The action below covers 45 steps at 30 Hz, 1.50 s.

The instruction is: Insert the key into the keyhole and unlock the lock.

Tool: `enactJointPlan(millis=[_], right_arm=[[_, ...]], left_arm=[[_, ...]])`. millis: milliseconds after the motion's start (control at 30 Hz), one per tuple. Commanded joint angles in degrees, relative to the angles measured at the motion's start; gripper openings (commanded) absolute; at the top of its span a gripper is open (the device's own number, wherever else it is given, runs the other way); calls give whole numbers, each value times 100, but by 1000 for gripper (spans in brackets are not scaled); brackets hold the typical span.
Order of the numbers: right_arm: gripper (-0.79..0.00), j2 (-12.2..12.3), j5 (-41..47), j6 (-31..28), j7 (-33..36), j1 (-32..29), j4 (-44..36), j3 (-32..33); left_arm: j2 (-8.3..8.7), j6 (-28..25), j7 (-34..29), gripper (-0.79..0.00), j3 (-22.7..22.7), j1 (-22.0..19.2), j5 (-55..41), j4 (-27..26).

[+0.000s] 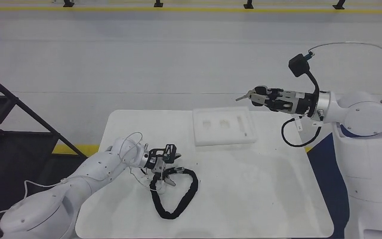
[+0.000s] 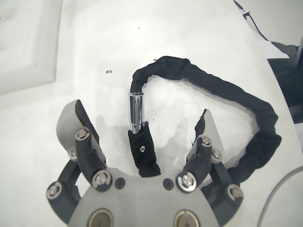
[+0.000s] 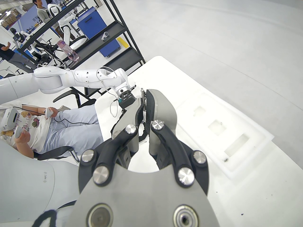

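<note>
The lock is a black fabric-sleeved chain loop [image 1: 177,202] on the white table, near its front left. Its chrome cylinder [image 2: 136,112] joins the loop's two ends. My left gripper [image 1: 163,169] hangs open just above the table, and the cylinder lies between its spread fingers [image 2: 81,116] without touching them. My right gripper [image 1: 253,95] is held high over the table's back edge, its fingers pressed together [image 3: 144,95]. A small thin piece, apparently the key [image 1: 242,97], sticks out of its tip.
A white foam tray [image 1: 224,126] with three shallow recesses lies at the back middle of the table [image 1: 268,185]. A black shelf rack [image 1: 24,113] stands off the table's left side. The table's right half is bare but for the tray.
</note>
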Motion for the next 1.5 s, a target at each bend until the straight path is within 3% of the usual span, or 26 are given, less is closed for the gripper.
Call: enactJointPlan(millis=[0,333,400,433,500,600,1100,1267,1467], right_arm=[[-785,0,0,0,0,0,0,0],[-785,0,0,0,0,0,0,0],[-785,0,0,0,0,0,0,0],[-785,0,0,0,0,0,0,0],[-785,0,0,0,0,0,0,0],[-785,0,0,0,0,0,0,0],[-785,0,0,0,0,0,0,0],[-785,0,0,0,0,0,0,0],[-785,0,0,0,0,0,0,0]], left_arm=[[-37,84,92,0,6,23,96,93],[-179,432,687,-3,116,16,786,387],[-208,454,754,-160,117,10,842,472],[-224,464,777,-382,116,7,863,511],[-254,471,822,-483,113,2,896,572],[-297,456,885,-785,111,-3,940,649],[-365,400,1448,-785,88,-67,1132,717],[-253,317,1366,-785,52,-118,844,393],[14,108,1157,-785,-78,-237,280,-278]])
